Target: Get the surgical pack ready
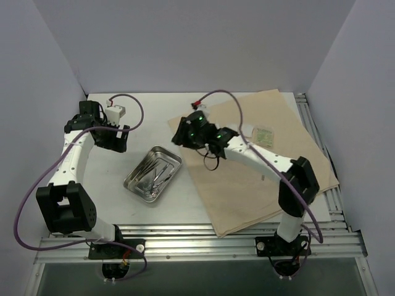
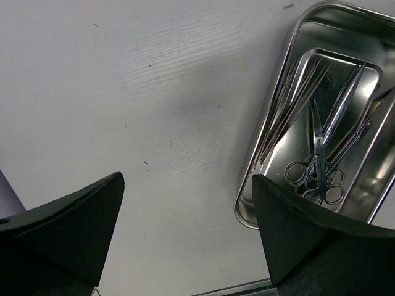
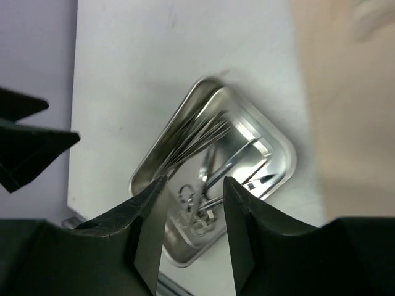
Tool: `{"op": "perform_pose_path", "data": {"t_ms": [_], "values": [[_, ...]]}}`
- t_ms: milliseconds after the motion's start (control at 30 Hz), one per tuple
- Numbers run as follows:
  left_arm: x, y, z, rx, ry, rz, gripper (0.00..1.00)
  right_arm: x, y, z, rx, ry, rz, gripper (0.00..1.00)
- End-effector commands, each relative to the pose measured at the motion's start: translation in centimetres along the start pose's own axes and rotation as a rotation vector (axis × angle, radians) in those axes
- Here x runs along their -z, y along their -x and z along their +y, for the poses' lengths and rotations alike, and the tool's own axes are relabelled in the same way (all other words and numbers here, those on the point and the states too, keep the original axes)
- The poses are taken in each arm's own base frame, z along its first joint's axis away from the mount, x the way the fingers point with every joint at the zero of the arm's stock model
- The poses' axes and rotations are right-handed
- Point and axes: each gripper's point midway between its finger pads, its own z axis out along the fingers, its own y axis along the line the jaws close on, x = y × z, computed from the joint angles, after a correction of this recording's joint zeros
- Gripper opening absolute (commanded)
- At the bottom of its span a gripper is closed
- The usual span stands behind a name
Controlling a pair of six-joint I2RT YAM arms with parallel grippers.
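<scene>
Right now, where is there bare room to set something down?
Bare white table lies between the left gripper, the steel tray and the tan cloth sheet. The sheet's near left part is also free. It is crowded between tray and sheet, where the right gripper hangs.

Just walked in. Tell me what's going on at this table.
Two robot arms are working on a surgical pack. A steel tray holding scissors and slim instruments sits on the white table between them. A tan cloth is spread flat to its right, with a small packet lying on it. The left gripper hangs open over bare table beside the tray, holding nothing. The right gripper is poised by the cloth's near corner, jaws apart and empty.
</scene>
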Motion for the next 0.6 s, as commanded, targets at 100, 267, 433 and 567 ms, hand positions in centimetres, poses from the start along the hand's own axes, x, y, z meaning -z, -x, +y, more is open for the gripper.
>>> {"op": "perform_pose_path", "data": {"t_ms": [100,267,433,567], "values": [[2.1,1.9,-0.4,-0.004,-0.011,-0.059,0.94,9.7,9.3,-13.9,0.289,-0.335,0.030,0.33],[1.8,1.6,-0.4,-0.005,-0.010,-0.041,0.94,15.4,11.4,-27.3,0.320,-0.641,0.158,0.25],[2.2,1.7,-0.7,-0.007,-0.023,-0.035,0.94,15.3,12.1,-31.0,0.446,-0.511,0.217,0.26],[3.1,1.6,-1.4,-0.030,-0.046,-0.037,0.94,14.7,13.3,-31.3,0.537,-0.439,0.230,0.24]]}}
